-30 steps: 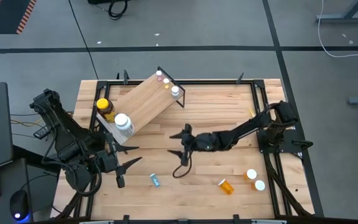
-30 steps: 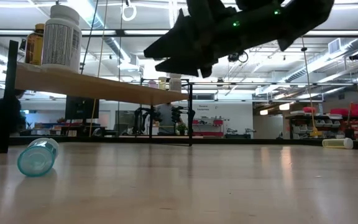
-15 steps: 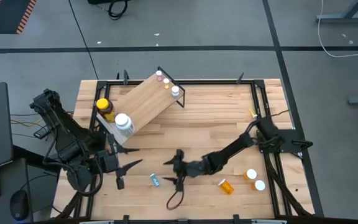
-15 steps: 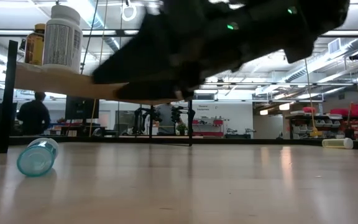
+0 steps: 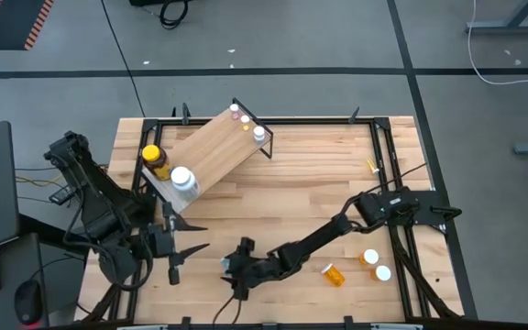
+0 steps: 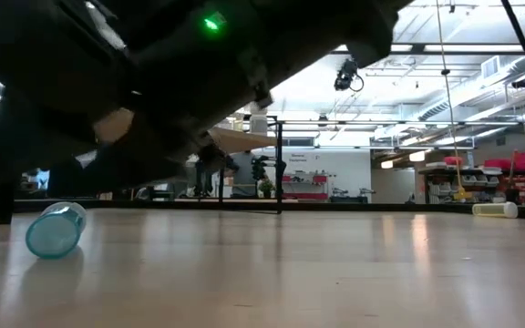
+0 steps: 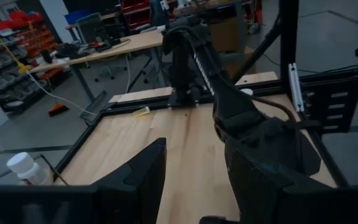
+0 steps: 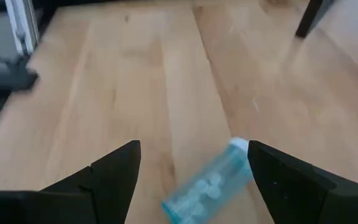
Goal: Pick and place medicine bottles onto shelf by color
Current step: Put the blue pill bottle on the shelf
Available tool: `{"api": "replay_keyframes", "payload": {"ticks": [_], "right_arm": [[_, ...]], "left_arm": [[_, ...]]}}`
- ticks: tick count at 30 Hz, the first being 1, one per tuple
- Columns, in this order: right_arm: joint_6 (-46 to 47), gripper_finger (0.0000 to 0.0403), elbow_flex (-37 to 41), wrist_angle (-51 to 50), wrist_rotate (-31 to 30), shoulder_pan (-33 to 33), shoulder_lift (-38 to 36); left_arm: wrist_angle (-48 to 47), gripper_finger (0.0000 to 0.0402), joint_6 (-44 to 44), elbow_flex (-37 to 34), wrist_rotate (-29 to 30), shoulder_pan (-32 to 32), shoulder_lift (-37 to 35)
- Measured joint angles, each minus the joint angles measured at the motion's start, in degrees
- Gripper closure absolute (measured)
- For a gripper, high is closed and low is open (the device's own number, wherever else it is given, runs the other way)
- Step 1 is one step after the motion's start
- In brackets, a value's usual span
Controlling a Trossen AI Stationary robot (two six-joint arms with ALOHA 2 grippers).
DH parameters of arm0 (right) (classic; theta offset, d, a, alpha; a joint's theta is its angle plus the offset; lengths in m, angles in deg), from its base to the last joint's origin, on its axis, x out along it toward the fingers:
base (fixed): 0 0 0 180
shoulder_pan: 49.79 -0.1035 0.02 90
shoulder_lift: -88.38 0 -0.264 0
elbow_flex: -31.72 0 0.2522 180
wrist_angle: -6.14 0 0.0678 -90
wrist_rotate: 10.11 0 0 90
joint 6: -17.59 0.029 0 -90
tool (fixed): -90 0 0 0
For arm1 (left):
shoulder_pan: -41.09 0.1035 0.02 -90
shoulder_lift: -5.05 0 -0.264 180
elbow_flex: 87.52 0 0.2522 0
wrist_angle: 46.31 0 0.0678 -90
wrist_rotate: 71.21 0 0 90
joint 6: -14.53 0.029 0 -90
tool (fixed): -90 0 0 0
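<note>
- A teal vial (image 8: pixel 211 185) lies on its side on the tabletop (image 5: pixel 310 197), near the front edge.
- An amber jar with a yellow lid (image 5: pixel 154 159) and a white-capped bottle (image 5: pixel 181 180) stand upright at one end of the plywood shelf (image 5: pixel 211 152).
- Three tiny vials (image 5: pixel 246 123) stand at its other end.
- An orange vial (image 5: pixel 334 273) lies near two upright white-capped ones (image 5: pixel 375 265).

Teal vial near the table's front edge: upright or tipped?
Tipped. The teal vial lies on its side on the tabletop, between the open right gripper's fingers.
</note>
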State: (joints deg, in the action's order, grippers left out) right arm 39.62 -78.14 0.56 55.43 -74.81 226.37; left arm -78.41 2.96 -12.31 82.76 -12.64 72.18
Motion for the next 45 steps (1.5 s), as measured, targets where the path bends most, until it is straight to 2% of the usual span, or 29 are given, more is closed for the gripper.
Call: {"api": "replay_keyframes", "payload": {"ticks": [7, 19, 31, 37, 45], "right_arm": [[8.02, 0.0098, -0.32, -2.59, -1.82, -0.13, 0.33], [10.39, 0.0108, -0.31, -9.25, -5.97, -0.13, 0.40], [6.55, 0.0123, -0.31, -7.20, -5.90, 0.43, 0.66], [6.28, 0.0124, -0.31, -6.77, -3.86, 1.04, 0.66], [4.92, 0.0124, -0.31, -6.52, 3.77, 3.27, 0.49]], "left_arm": [[0.04, 0.0230, -1.36, 0.00, -0.26, -1.26, 0.00], [0.10, 0.0230, -2.39, 0.00, -0.25, -2.14, 0.00], [0.07, 0.0230, -2.42, 0.00, -0.25, -2.12, 0.00], [0.03, 0.0230, -2.83, 0.00, -0.25, -2.10, 0.00], [0.03, 0.0230, -2.83, 0.00, -0.25, -2.10, 0.00]]}}
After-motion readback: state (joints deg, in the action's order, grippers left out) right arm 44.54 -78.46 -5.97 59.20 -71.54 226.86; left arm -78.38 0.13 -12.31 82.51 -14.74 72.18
